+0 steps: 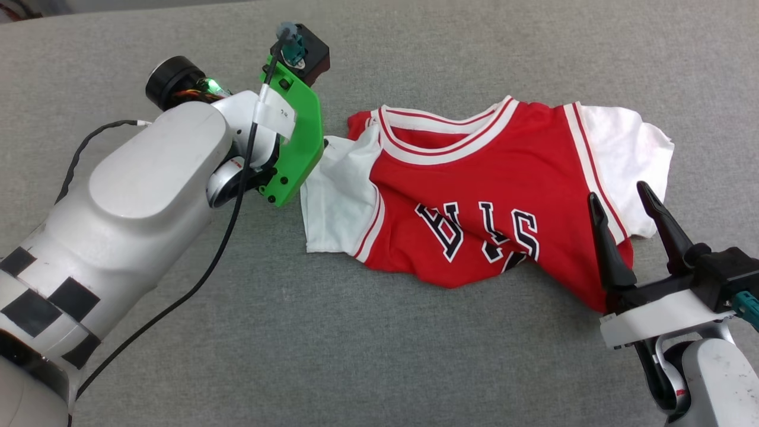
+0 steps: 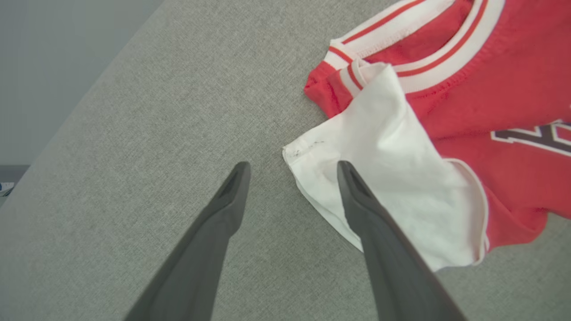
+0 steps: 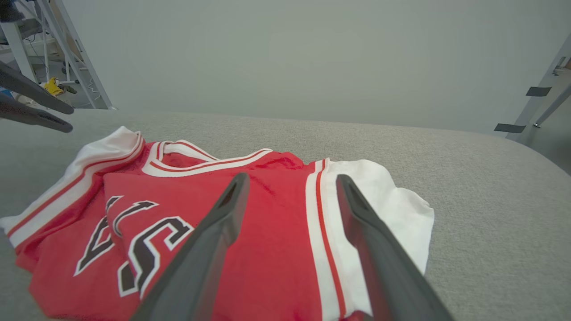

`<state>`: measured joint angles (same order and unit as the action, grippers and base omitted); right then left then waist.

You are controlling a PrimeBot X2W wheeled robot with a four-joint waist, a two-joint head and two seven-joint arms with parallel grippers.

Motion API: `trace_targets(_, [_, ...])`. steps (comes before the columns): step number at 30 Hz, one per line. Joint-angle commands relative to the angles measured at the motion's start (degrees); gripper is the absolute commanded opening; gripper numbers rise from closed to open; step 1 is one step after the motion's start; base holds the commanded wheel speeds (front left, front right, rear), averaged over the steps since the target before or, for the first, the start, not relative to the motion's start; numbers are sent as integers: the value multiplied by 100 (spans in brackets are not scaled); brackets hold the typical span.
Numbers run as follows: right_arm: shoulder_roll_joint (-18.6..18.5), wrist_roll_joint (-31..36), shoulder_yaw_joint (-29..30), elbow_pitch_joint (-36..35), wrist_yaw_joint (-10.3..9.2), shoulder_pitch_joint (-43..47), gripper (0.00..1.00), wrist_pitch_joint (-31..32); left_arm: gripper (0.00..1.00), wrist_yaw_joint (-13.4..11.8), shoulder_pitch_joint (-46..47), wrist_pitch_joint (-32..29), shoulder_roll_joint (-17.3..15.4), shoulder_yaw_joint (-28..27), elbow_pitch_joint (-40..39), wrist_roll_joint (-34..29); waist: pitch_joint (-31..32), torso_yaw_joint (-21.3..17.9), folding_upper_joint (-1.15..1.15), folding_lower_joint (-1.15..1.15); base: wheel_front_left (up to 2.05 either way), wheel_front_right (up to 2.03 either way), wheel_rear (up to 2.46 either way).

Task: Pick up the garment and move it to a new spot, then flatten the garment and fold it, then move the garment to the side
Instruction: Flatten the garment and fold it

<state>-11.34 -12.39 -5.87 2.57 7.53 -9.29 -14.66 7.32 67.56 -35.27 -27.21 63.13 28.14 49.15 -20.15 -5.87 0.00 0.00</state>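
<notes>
A: Head view: the garment [image 1: 474, 196] lies rumpled on the grey surface [image 1: 356, 356], collar away from the robot. Its lower part is bunched, so the black letters crease.

B: Is either gripper holding it?

A: No. The left gripper [image 2: 293, 164] hovers with its jaws spread, right at the corner of the white sleeve [image 2: 392, 187]. The right gripper [image 1: 618, 191] is spread too, fingers over the red side by the opposite sleeve, pinching nothing.

B: How far along, then?

A: Early, I'd judge. Whether this is the new spot I can't tell. The garment isn't flat, no fold is made, and the move to the side is left. Both grippers look placed to take hold at opposite sides.

B: Any containers?

A: The garment sits in nothing; it lies straight on the grey surface.
</notes>
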Motion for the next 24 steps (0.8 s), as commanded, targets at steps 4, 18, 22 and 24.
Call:
trace_targets(4, [70, 72, -35, -94, -4, -195, 100, -33, 100, 16, 241, -205, -19, 441, 325, 314, -443, -318, 0, 0, 0, 0, 0])
trace_targets(18, [101, 150, -31, -116, -4, -335, 100, -34, 0, 16, -59, -21, -30, 1005, 612, 384, -520, -274, 0, 0, 0, 0, 0])
trace_targets(22, [75, 184, -3, -133, -4, -289, 100, -34, 0, 16, 1, 520, -86, 1012, 499, 435, -373, -148, 0, 0, 0, 0, 0])
trace_targets(24, [63, 203, 16, -127, -4, -236, 100, -34, 0, 16, 47, 880, -168, 1014, 408, 416, -267, -84, 0, 0, 0, 0, 0])
